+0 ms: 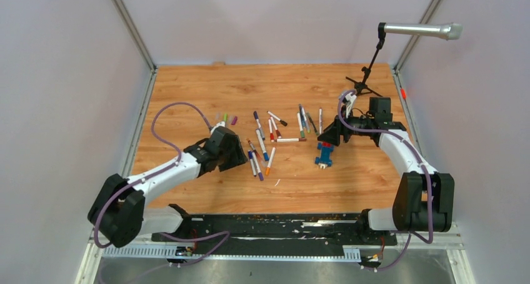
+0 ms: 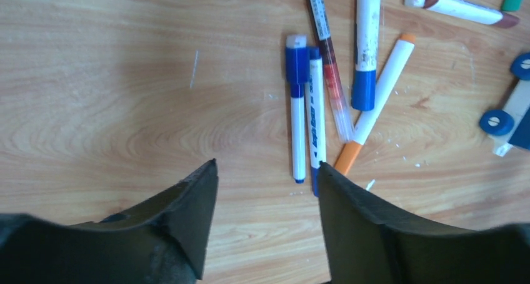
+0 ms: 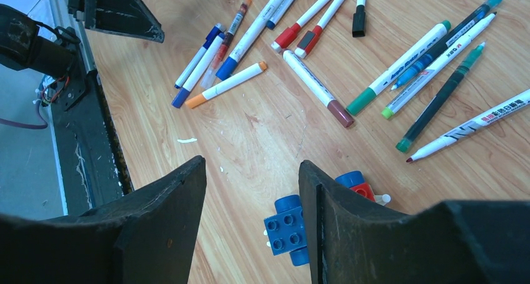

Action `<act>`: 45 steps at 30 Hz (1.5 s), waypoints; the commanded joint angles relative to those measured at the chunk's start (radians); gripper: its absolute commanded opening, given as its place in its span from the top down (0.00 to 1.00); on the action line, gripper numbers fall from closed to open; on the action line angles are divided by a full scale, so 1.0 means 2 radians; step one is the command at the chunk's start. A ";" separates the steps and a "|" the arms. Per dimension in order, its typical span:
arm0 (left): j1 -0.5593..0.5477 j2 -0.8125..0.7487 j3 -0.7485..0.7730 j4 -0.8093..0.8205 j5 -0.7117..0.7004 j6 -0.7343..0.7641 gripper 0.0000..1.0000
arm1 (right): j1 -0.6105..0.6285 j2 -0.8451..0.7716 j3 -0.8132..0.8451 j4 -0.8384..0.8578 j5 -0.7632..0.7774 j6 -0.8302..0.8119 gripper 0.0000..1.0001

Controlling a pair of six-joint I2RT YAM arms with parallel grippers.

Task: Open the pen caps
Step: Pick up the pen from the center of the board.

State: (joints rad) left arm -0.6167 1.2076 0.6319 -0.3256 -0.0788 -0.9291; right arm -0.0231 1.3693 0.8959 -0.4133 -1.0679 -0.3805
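Currently, the left gripper (image 2: pixel 267 171) is being held low over the wooden table (image 2: pixel 94 77) with its jaws well apart, and nothing is being gripped between them. Just past its fingertips, two slim blue pens (image 2: pixel 299 134) are lying side by side. One is wearing a blue clip cap (image 2: pixel 296 62), and the near end of the other is being hidden by a finger. Right beside them, a clear-barrelled red pen (image 2: pixel 331 77) is lying alongside. Next to it are a white marker being closed by a blue cap (image 2: pixel 363 90) and another being closed by an orange cap (image 2: pixel 347 157).

Likewise, the right gripper (image 3: pixel 251 171) is being held open with bare wood showing between its jaws, so nothing is being grasped. A block of blue and red toy bricks (image 3: pixel 289 228) is lying just beneath, partly covered by one finger. Farther out, the pen caps are being seen mostly seated on their barrels. Among them are a brown cap (image 3: pixel 340 113), a green cap (image 3: pixel 361 101), a red cap (image 3: pixel 287 37) and a black cap (image 3: pixel 358 21).

From above, the pens are lying scattered across the middle of the table between the two grippers. A few small loose coloured caps (image 1: pixel 226 118) are lying at the far left edge of the pile, just beyond the left gripper. A microphone stand (image 1: pixel 370 65) is standing at the far right corner.
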 commanded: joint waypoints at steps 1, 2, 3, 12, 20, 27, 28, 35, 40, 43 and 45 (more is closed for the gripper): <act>-0.009 0.040 0.044 -0.032 -0.047 -0.016 0.39 | -0.002 0.003 0.003 0.008 -0.014 -0.017 0.43; -0.010 0.049 0.049 -0.030 -0.049 -0.015 0.42 | -0.002 0.004 0.004 0.007 -0.013 -0.016 0.43; -0.011 0.057 0.053 -0.029 -0.050 -0.014 0.45 | -0.002 0.004 0.004 0.007 -0.013 -0.017 0.43; -0.012 0.132 0.108 -0.039 -0.059 0.004 0.46 | -0.002 0.010 0.008 0.000 -0.012 -0.019 0.43; -0.013 0.190 0.153 -0.058 -0.052 0.009 0.46 | -0.002 0.016 0.011 -0.006 -0.012 -0.022 0.43; -0.012 0.214 0.175 -0.061 -0.044 0.016 0.48 | -0.002 0.021 0.015 -0.012 -0.014 -0.025 0.43; -0.012 0.215 0.177 -0.062 -0.046 0.017 0.48 | -0.002 0.021 0.015 -0.013 -0.014 -0.025 0.43; -0.012 0.232 0.188 -0.071 -0.052 0.026 0.48 | -0.002 0.025 0.019 -0.019 -0.015 -0.027 0.43; -0.012 0.244 0.194 -0.074 -0.049 0.031 0.47 | -0.002 0.024 0.019 -0.020 -0.016 -0.028 0.43; -0.012 0.250 0.199 -0.078 -0.052 0.034 0.47 | -0.002 0.024 0.020 -0.020 -0.016 -0.027 0.43; -0.012 0.253 0.203 -0.083 -0.055 0.035 0.47 | -0.002 0.024 0.020 -0.020 -0.017 -0.027 0.43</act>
State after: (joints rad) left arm -0.6353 1.6955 1.0035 -0.4637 -0.1650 -0.8761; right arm -0.0231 1.4151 0.8986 -0.4564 -1.0657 -0.4034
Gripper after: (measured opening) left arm 0.527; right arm 0.570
